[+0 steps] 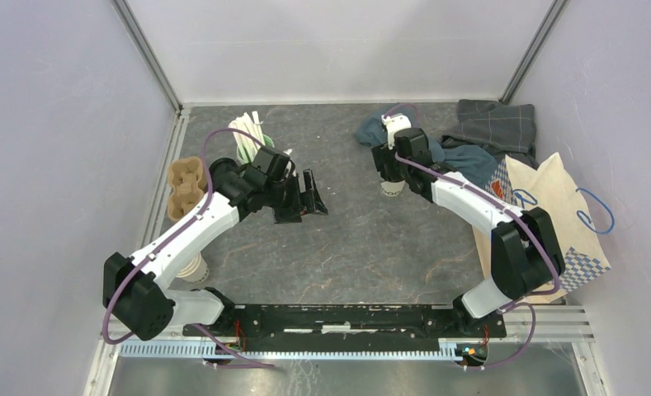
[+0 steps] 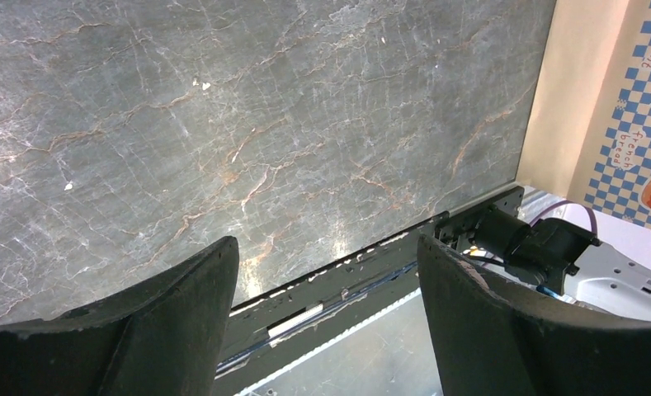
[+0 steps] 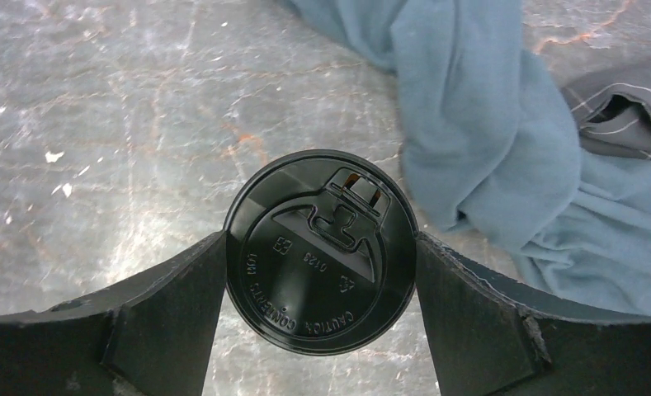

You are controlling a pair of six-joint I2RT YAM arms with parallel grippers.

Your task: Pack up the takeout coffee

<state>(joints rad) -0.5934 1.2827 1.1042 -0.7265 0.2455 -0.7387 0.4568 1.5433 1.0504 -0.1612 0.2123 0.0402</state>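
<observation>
The takeout coffee point(image 3: 320, 252) shows its round black lid from above in the right wrist view. In the top view its white cup point(image 1: 392, 188) stands on the dark table right of centre. My right gripper point(image 3: 320, 276) is open and straddles the lid. One finger sits at each side of the rim, very close or just touching. In the top view the right gripper point(image 1: 390, 173) hangs directly over the cup. My left gripper point(image 1: 312, 200) hovers open left of centre. Bare table and the black front rail show between its fingertips point(image 2: 328, 272).
A patterned paper bag point(image 1: 553, 214) lies at the right edge. Blue cloth point(image 3: 503, 148) and grey cloth point(image 1: 495, 124) are bunched just behind and right of the cup. A mint mug of white sticks point(image 1: 252, 136), a cardboard cup carrier point(image 1: 186, 188) and stacked paper cups point(image 1: 194, 268) stand at the left.
</observation>
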